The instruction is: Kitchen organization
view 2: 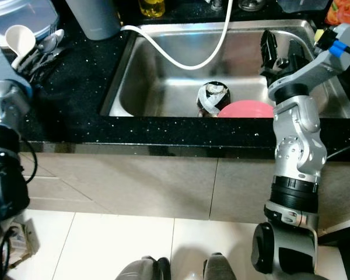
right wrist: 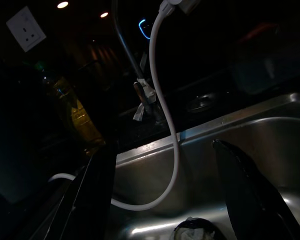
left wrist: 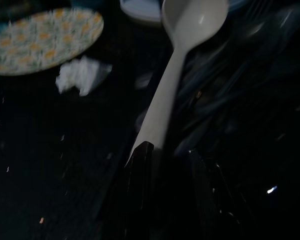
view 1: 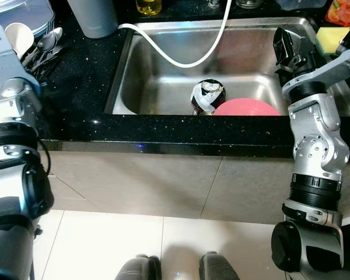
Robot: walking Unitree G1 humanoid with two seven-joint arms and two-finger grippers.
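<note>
— Right then, item one: where do you have the left gripper (left wrist: pixel 167 160)?

— I have it low over the black countertop (view 1: pixel 81 81); its fingers (left wrist: pixel 139 165) stand parted around the handle end of a white plastic spoon (left wrist: pixel 182 65); whether they pinch it, I cannot tell; metal cutlery (view 1: pixel 44 49) lies just beside.

— Item two, the right gripper (right wrist: pixel 162 190)?

— I hold it spread wide, grasping nothing, above the steel sink (view 1: pixel 163 81); in the basin, a dark bowl (view 1: pixel 207 96) touches a pink plate (view 1: pixel 248 108); a white hose (view 1: pixel 186 55) loops across.
</note>
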